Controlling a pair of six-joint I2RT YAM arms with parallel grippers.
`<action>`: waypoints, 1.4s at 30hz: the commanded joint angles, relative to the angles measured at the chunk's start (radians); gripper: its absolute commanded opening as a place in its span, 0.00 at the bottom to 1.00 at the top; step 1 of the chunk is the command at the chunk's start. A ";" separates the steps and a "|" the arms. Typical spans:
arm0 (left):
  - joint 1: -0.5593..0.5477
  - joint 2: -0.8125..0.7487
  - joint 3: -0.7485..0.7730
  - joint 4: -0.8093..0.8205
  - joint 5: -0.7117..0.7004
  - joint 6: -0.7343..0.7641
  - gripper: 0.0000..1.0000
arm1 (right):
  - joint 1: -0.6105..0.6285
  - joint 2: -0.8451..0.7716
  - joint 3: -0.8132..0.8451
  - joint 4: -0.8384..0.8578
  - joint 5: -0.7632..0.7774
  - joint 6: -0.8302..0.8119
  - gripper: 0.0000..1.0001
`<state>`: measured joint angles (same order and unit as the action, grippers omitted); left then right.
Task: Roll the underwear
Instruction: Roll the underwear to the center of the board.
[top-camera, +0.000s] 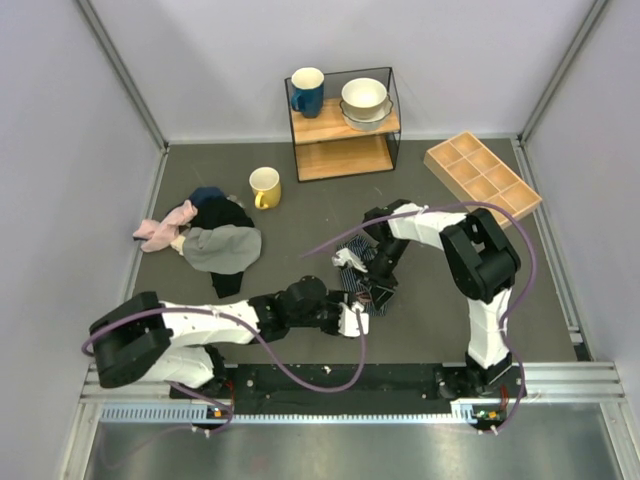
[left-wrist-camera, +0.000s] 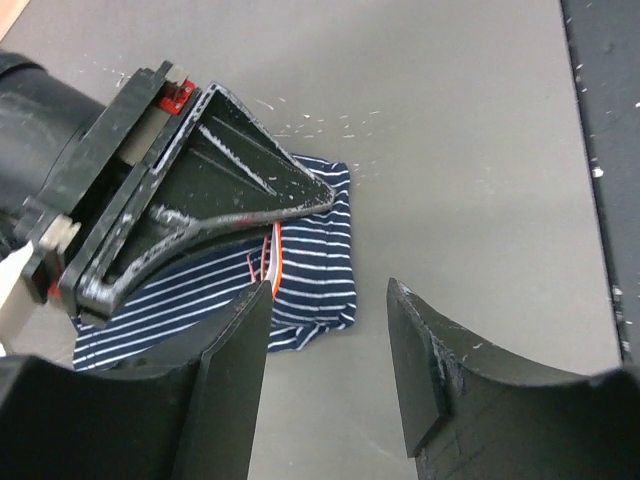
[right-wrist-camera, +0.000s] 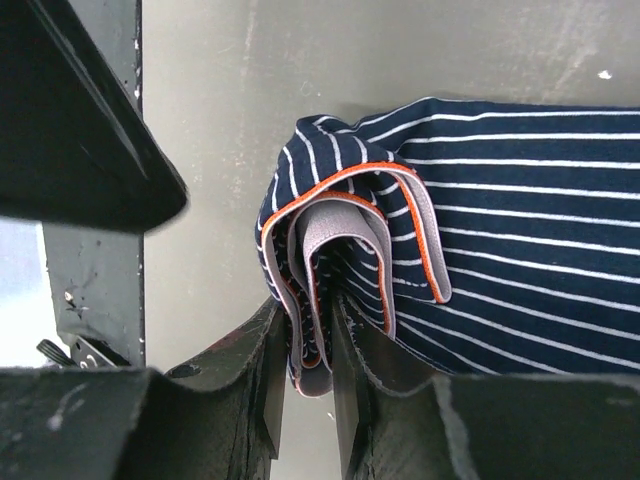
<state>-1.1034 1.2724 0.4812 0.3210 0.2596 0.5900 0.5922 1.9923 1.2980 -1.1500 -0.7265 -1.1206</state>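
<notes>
R pincer (right-wrist-camera: 305, 345) nips underwear (right-wrist-camera: 520, 230) rolled edge; L pincer (left-wrist-camera: 328, 300) wide alongside, table (left-wrist-camera: 480, 150) open round.

Soft, even light falls from overhead in the top view. The flat dark-grey table (top-camera: 300, 205) carries only a faint, short shadow beneath the black wire-frame wooden shelf (top-camera: 345, 130) at 12 o'clock. The pale walls read bright without glare, and their seams splay outward toward the corners.

In the left wrist view the table is evenly lit and sharp, its white specks crisp. The black plastic fingers (left-wrist-camera: 225, 400) of the left pincer (left-wrist-camera: 328, 300) at 6 o'clock sit in shade, slightly soft.

In the right wrist view the navy-blue white-striped underwear (right-wrist-camera: 500, 220) is in focus, stripes clean. The black fingers (right-wrist-camera: 240, 400) of the right pincer (right-wrist-camera: 305, 340) at 6 o'clock are dark and blurred. A blown-out white patch sits at 8 o'clock, and the table shows a mild sheen at 12 o'clock.
</notes>
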 joint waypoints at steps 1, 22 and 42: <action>-0.023 0.090 0.082 -0.040 -0.085 0.114 0.56 | -0.009 0.028 0.047 -0.008 -0.001 0.010 0.23; -0.044 0.328 0.194 -0.123 -0.301 0.056 0.32 | -0.020 0.007 0.064 -0.004 -0.027 0.033 0.31; 0.059 0.347 0.390 -0.486 -0.040 -0.248 0.08 | -0.295 -0.533 -0.173 0.326 -0.186 0.081 0.51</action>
<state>-1.0855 1.5986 0.8055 -0.0467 0.1204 0.4633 0.3012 1.5562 1.1820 -0.9157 -0.8280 -1.0046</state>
